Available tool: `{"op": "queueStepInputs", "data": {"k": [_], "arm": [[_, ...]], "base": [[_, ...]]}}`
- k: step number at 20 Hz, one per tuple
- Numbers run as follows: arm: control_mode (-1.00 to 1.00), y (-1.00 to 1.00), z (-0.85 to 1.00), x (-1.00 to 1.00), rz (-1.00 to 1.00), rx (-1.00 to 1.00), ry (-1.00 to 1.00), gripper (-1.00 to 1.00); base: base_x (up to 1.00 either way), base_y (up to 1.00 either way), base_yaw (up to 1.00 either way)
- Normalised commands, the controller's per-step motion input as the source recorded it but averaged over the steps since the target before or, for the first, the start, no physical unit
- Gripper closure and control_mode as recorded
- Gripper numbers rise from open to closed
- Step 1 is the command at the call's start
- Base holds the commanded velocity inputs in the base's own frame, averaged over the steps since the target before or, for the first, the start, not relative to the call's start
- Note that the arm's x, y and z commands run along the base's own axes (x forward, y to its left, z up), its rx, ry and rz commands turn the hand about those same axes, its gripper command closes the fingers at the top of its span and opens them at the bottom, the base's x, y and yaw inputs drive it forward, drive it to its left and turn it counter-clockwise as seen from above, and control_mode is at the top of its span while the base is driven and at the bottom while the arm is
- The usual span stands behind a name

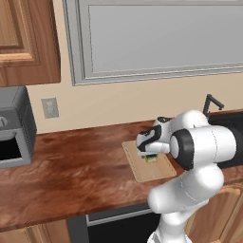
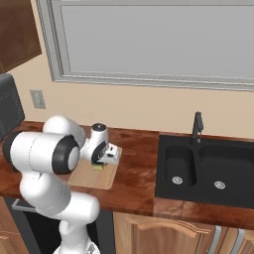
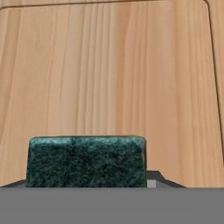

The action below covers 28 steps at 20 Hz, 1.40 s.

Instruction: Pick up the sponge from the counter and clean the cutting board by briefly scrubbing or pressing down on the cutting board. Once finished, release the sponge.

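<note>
The sponge (image 3: 85, 162), dark green on top with a yellow body (image 1: 151, 159), sits between my gripper's (image 3: 85, 183) dark fingertips (image 3: 154, 178), which press against its two sides. It is held low over the light tan cutting board (image 3: 113, 74), near the board's middle (image 1: 156, 172). From the right the sponge (image 2: 97, 167) shows just under the hand, on or barely above the board (image 2: 101, 179). I cannot tell whether it touches the wood. The board lies on the reddish-brown counter (image 1: 76, 175).
A grey appliance (image 1: 14, 128) stands at the counter's far left. A black double sink (image 2: 208, 173) with a dark faucet (image 2: 197, 126) lies to the right of the board. A wall outlet (image 1: 50, 107) and a window are behind.
</note>
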Motion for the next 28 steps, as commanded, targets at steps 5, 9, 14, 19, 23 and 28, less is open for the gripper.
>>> {"op": "queueStepInputs", "data": {"k": [5,9,14,19,23,28], "arm": [[-1.0,0.03,-0.85,-1.0,0.0,0.0,0.08,1.0],[-1.0,0.05,-0.75,-0.99,0.0,0.0,0.04,1.0],[-1.0,0.0,-0.12,-1.0,0.0,0.02,0.05,1.0],[-1.0,0.04,-0.44,-0.71,0.0,0.01,0.16,1.0],[-1.0,0.19,-0.9,-0.35,0.0,0.0,0.1,1.0],[-1.0,0.14,-0.62,-0.18,0.0,0.0,0.0,1.0]], "base": [[0.0,0.0,0.0],[0.0,0.0,0.0],[0.0,0.0,0.0],[0.0,0.0,0.0],[0.0,0.0,0.0],[0.0,0.0,0.0]]}}
